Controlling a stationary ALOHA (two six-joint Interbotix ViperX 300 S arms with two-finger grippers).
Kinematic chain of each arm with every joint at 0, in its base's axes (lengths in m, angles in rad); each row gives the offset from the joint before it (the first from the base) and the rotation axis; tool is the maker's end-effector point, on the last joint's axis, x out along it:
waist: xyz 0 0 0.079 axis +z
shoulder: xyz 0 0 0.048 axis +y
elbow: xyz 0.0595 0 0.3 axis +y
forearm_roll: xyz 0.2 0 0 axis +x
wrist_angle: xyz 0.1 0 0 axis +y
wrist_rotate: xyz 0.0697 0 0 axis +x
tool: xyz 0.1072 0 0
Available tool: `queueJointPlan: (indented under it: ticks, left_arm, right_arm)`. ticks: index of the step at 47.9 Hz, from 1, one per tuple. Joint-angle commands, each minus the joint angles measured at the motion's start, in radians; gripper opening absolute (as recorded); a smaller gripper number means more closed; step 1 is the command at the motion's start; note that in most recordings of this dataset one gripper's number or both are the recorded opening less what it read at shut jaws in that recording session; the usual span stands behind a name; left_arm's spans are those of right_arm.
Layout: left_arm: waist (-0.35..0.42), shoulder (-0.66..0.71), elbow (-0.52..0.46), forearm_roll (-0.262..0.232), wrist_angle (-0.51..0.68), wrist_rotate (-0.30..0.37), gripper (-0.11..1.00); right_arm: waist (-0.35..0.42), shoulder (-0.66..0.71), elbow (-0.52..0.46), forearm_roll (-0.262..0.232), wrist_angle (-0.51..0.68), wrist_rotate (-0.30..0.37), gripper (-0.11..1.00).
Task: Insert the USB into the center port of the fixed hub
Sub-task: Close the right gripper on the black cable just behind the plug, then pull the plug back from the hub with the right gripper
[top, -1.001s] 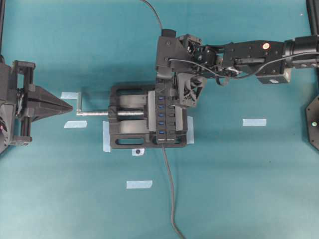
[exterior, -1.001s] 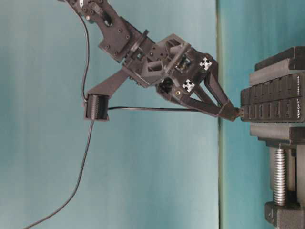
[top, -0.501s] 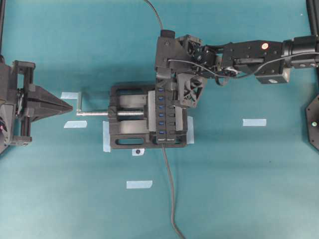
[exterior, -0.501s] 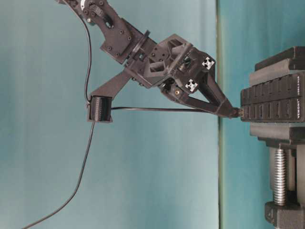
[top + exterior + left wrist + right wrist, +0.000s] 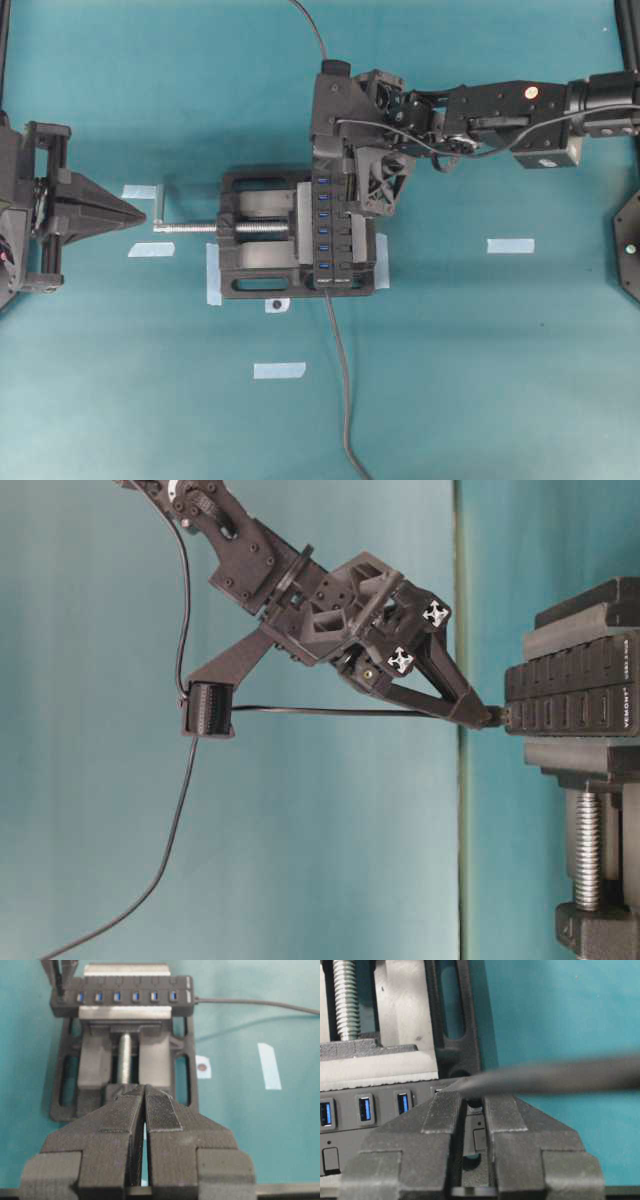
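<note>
At the far left of the overhead view, the left gripper (image 5: 125, 212) is seen parked well apart from the work, its fingers pressed together with nothing between them; the left wrist view shows the two pads closed on each other. Strips of pale tape (image 5: 151, 249) are stuck to the teal table (image 5: 480, 380) near it. Toward the middle, a black vise (image 5: 255, 250) with a silver screw (image 5: 190, 227) is seen, and the fixed hub (image 5: 331, 232) is clamped in it, its row of blue ports facing up. The center port (image 5: 323, 231) is left uncovered. A grey hub cable (image 5: 343, 390) is led off toward the bottom edge. At the hub's upper end the right gripper (image 5: 483, 716) is clenched on the USB (image 5: 492, 717), which is held at the hub's end port, not the center one. Whether the plug is seated cannot be told. Its thin cable (image 5: 330, 710) is strung back through a black clip (image 5: 209, 710) under the right arm (image 5: 500, 105).
</note>
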Motion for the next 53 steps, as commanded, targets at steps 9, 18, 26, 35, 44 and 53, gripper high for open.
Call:
queueJointPlan:
  ticks: [9,18,26,35,44,53]
  left_arm:
    - [0.002,0.003,-0.026,0.003,-0.005,-0.003,0.00]
    - [0.002,0.005,-0.021,0.002,-0.005,-0.003,0.00]
    - [0.002,0.005,-0.018,0.002,-0.005,-0.003,0.00]
    - [0.002,0.005,-0.018,0.002,-0.005,-0.003,0.00]
    - [0.002,0.005,-0.018,0.002,-0.005,-0.003,0.00]
    - [0.002,0.005,-0.018,0.002,-0.005,-0.005,0.00]
  right_arm:
    - [0.006,-0.028,-0.031,0.005,0.012,0.000,0.09]
    - [0.008,-0.061,-0.055,0.005,0.064,0.000,0.09]
    - [0.011,-0.083,-0.081,0.005,0.115,0.000,0.09]
    - [0.015,-0.092,-0.098,0.006,0.164,0.002,0.09]
    - [0.026,-0.094,-0.101,0.006,0.179,0.002,0.09]
    - [0.029,-0.095,-0.101,0.006,0.176,0.002,0.09]
